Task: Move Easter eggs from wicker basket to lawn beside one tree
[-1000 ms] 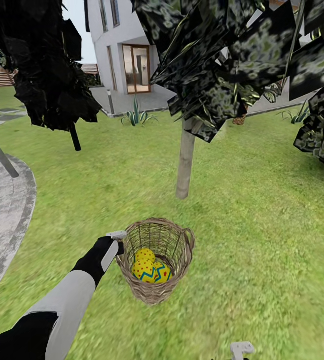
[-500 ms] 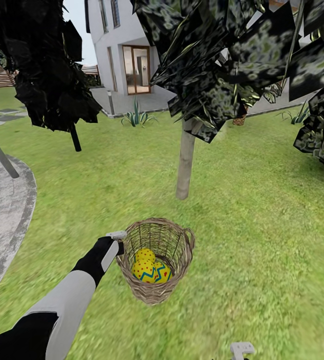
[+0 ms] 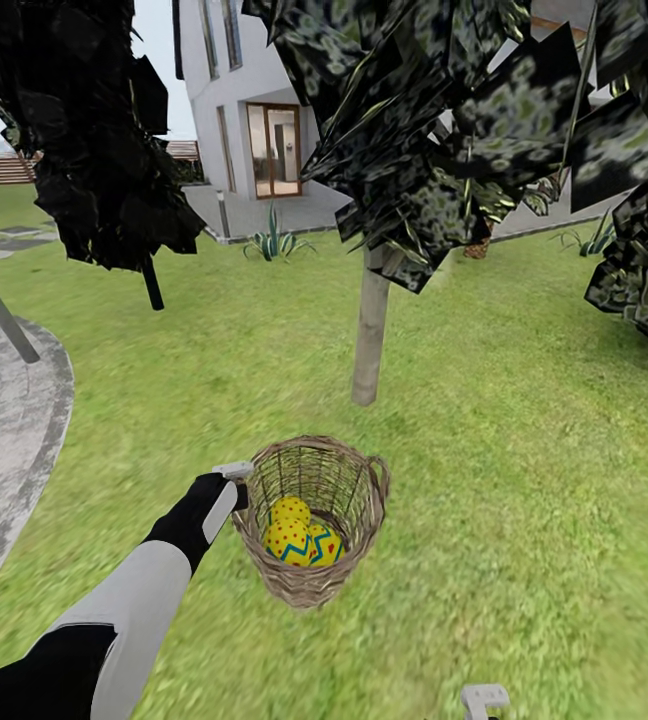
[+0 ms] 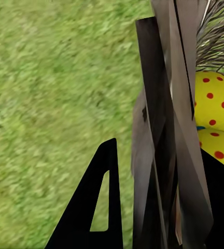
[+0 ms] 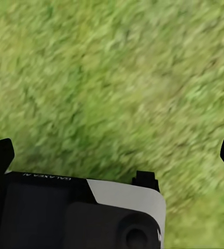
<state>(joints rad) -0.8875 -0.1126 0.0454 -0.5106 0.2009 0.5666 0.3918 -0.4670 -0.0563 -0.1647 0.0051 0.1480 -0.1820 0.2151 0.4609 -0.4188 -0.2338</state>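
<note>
Easter eggs [image 3: 301, 535]: all three lay in wicker basket [image 3: 359, 495], lower centre of head view | left gripper [image 3: 236, 483] pinched basket rim | right gripper [image 5: 112, 150] spread over lawn [image 3: 524, 480] | step: hauling basket toward tree [image 3: 369, 330]; next, eggs lifted out.

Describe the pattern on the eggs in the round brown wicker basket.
Yellow eggs with red dots and a blue zigzag band; clearest in the head view.

Three dotted yellow Easter eggs [image 3: 301, 536] in wicker basket [image 3: 354, 497], near tree [image 3: 369, 330]
</note>
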